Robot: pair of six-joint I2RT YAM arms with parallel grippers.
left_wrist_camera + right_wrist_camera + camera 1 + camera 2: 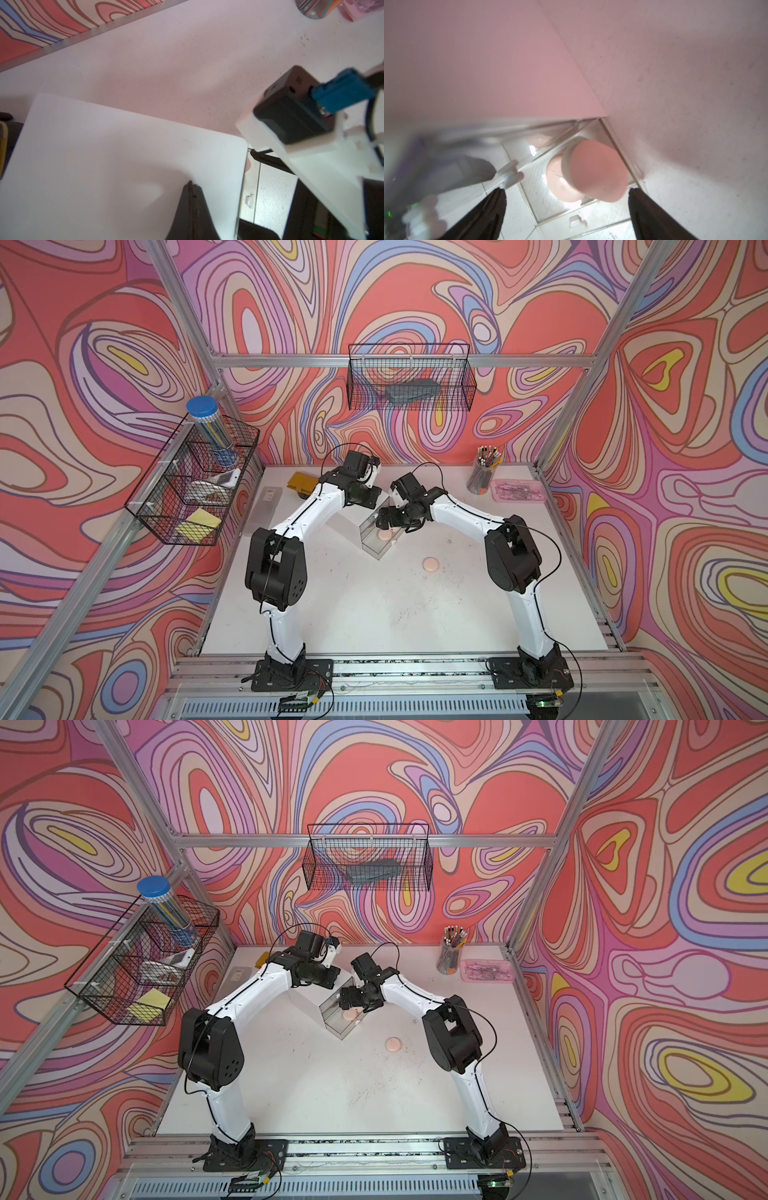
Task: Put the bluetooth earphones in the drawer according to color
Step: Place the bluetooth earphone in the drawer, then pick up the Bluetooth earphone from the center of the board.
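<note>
Two smooth rounded pink cases (596,172) overlap over the clear plastic drawer (535,191).

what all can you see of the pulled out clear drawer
The clear drawer is an open-topped box of transparent plastic with thin walls and a small white tab handle on its front. It stands pulled out of the white cabinet, level and low by the tabletop. One pink earphone case lies flat on its floor, and a second pink case tilts on edge over it. The right gripper hangs above, jaws open wide.
</note>
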